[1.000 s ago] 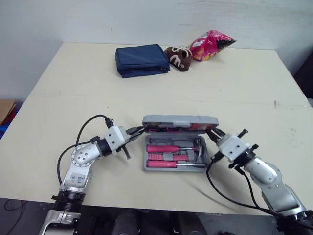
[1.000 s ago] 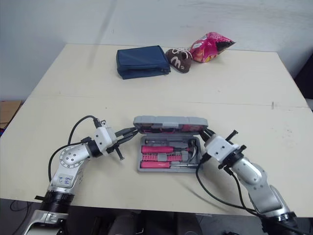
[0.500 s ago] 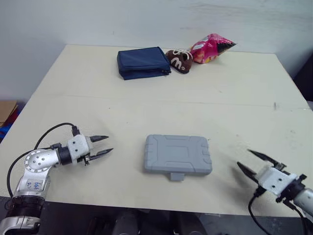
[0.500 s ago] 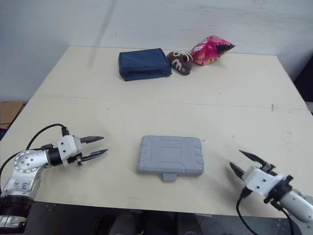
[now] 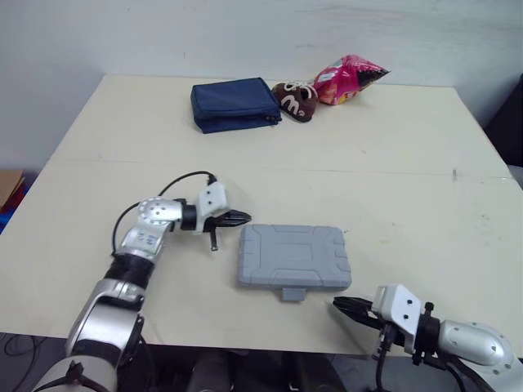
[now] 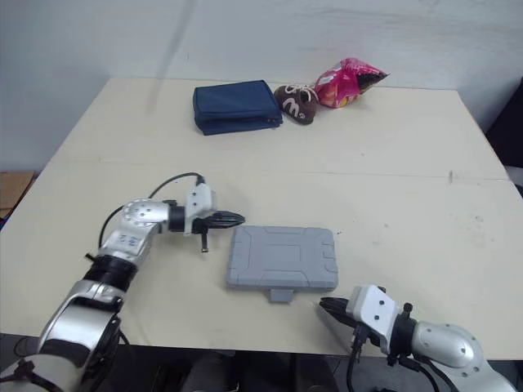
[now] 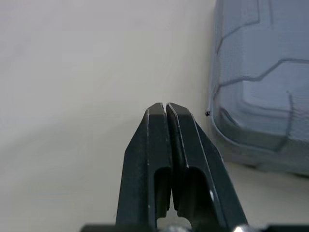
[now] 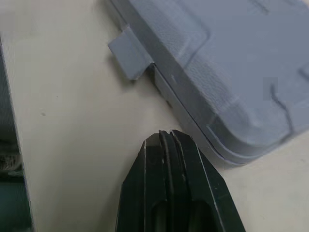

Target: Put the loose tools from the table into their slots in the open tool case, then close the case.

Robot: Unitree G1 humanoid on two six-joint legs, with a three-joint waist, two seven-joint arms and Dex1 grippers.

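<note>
The grey tool case (image 5: 295, 256) lies closed and flat on the table, its latch tab (image 5: 292, 293) pointing at the front edge. My left gripper (image 5: 239, 217) is shut and empty, its tips just off the case's far left corner (image 7: 219, 121). My right gripper (image 5: 346, 306) is also shut and empty, low on the table near the front edge, a little right of the latch tab (image 8: 130, 53). No loose tools lie on the table.
At the back of the table (image 5: 425, 163) lie a folded dark blue pouch (image 5: 234, 103), a small brown shoe and a pink snack bag (image 5: 350, 75). A cardboard box (image 5: 10, 184) stands on the floor at the left.
Both grippers have shut and moved in on the closed case: the left from far left to its left corner, the right from the front right toward the latch. One second ago the lid was up.
</note>
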